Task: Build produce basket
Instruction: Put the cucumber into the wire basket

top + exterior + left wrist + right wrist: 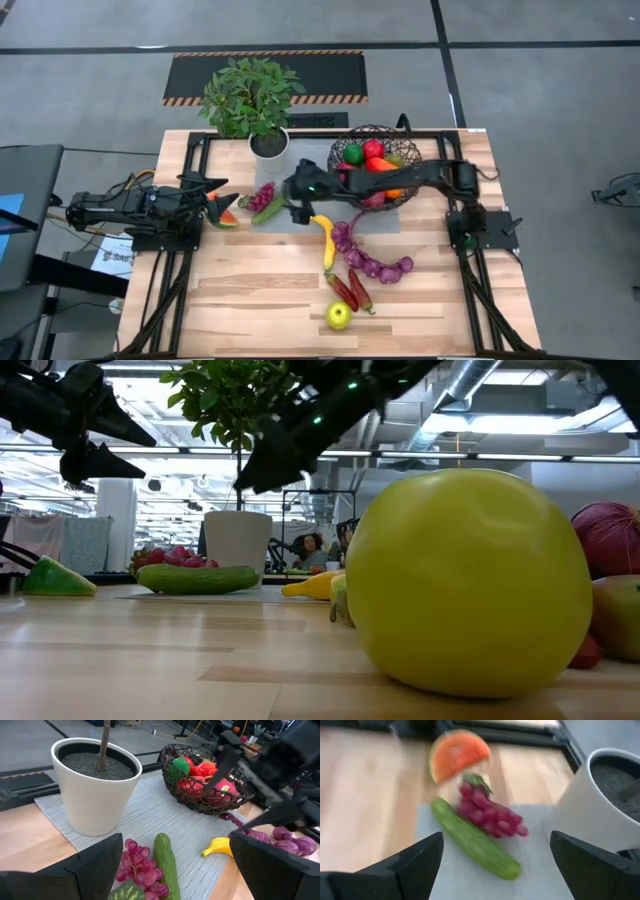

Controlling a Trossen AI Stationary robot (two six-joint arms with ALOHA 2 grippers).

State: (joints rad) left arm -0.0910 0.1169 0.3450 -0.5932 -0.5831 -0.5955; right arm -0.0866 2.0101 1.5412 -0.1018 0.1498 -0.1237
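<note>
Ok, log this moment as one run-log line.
right gripper: open, above cucumber | left gripper: open, by watermelon slice | basket: partly filled

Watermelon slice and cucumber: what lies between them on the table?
In the right wrist view, the red grapes lie between the watermelon slice and the cucumber.

A grey floor (90,80) crossed by dark seams is seen around the wooden table (260,300), with a hazard-striped black mat (330,70) laid behind it.
</note>
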